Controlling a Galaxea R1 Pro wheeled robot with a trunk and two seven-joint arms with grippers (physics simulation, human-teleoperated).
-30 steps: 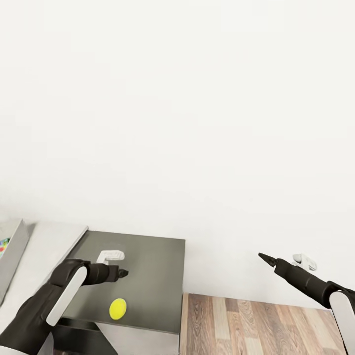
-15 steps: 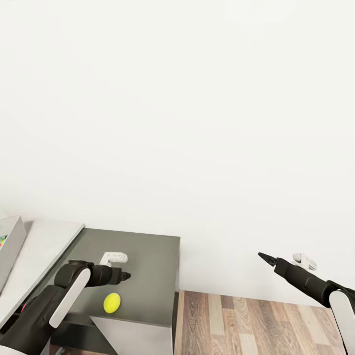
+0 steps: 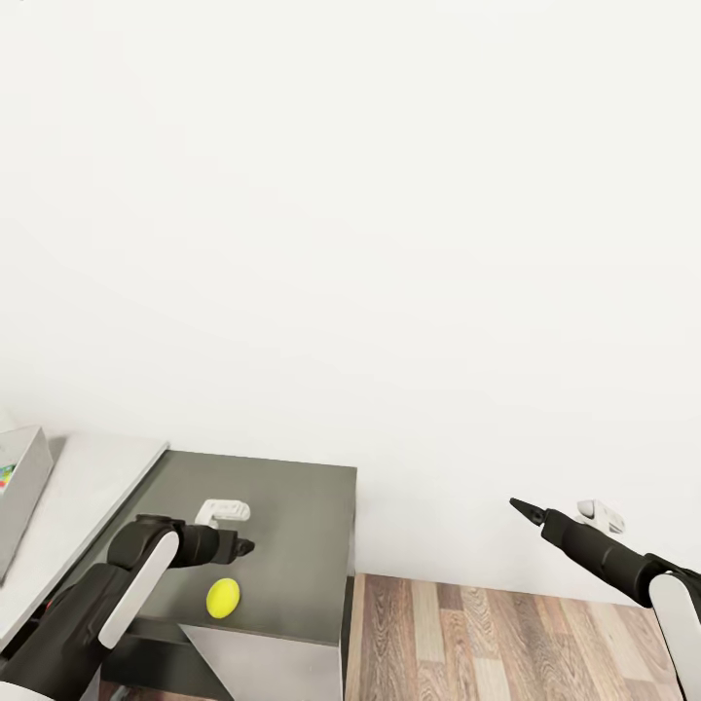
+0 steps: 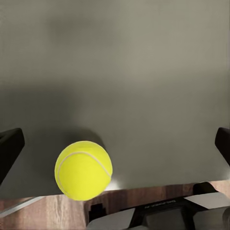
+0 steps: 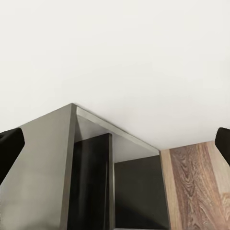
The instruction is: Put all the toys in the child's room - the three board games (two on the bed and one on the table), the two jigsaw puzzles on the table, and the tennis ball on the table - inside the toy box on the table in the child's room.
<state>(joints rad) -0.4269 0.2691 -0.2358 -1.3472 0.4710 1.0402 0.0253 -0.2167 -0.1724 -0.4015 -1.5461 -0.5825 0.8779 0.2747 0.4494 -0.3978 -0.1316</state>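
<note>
Wood-plank floor point(image 3: 506, 633) lies nearest, at the right, below the right arm. On the left, the yellow-green tennis ball point(image 3: 223, 598) rests on the dark grey end unit point(image 3: 292, 526) of the table, close to its near edge. The left gripper point(image 3: 245, 547) hovers just above and a little behind the ball, not touching it. In the left wrist view the ball point(image 4: 83, 169) sits low between the two dark fingertips point(image 4: 10, 148), which stand wide apart at the picture's edges, so the fingers are released and hold nothing. Further left, the pale table top point(image 3: 88, 487) rises a step higher, and at the far left edge a corner of the light grey toy box point(image 3: 21, 487) shows some colour inside. The right gripper point(image 3: 523, 509) hangs in the air over the floor, well apart from the unit; its fingertips point(image 5: 9, 146) also stand wide apart, empty. Behind everything stands the plain white wall point(image 3: 389, 243)
</note>
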